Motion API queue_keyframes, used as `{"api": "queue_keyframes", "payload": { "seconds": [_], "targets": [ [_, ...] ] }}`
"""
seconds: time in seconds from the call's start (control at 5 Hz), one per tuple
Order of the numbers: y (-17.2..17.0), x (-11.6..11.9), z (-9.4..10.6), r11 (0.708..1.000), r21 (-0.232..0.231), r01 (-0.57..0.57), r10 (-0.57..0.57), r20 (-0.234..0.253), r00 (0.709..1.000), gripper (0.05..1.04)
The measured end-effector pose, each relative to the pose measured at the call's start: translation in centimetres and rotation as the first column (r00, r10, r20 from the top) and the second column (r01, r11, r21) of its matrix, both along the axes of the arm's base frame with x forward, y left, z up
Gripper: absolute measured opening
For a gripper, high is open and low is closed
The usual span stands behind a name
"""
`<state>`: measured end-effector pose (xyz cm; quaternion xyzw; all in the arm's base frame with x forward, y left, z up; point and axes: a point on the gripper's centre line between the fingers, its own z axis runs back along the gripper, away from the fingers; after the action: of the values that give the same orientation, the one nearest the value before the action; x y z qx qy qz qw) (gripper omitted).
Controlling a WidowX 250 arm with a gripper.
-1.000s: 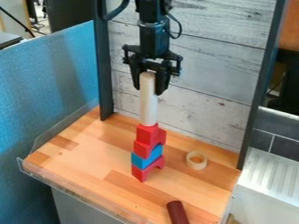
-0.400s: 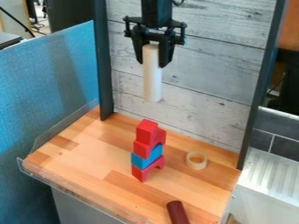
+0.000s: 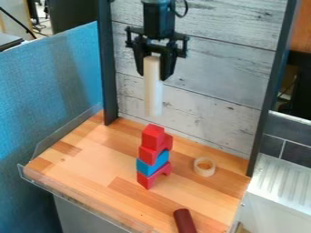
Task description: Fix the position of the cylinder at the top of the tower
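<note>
One pale cylinder (image 3: 153, 95) is clamped near its upper end by the end effector (image 3: 152, 75), long axis near vertical. Its lower end appears above, and apart from, the tower's top red block (image 3: 152, 136); centring governs the lowering.

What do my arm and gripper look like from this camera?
The arm is black and blocky, with a thin dark cable looping out at its side. The gripper is black too: a wide crossbar with knobby ends, and two thick fingers that taper downward. I can make out no markings.
</note>
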<state>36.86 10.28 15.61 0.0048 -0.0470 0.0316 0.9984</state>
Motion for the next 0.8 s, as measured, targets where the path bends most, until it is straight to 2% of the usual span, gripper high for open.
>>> {"api": "queue_keyframes", "payload": {
  "seconds": [0.2,0.4,0.8],
  "targets": [
    [-0.38,-0.57,-0.78,0.999,-0.005,0.032,-0.032,0.017,0.999,0.582],
    [-0.31,-0.64,-0.7,0.999,0.003,0.049,-0.049,0.031,0.998,0.582],
    [-0.43,-0.36,-0.69,0.999,-0.01,0.047,-0.046,0.051,0.998,0.582]
  ]
}}
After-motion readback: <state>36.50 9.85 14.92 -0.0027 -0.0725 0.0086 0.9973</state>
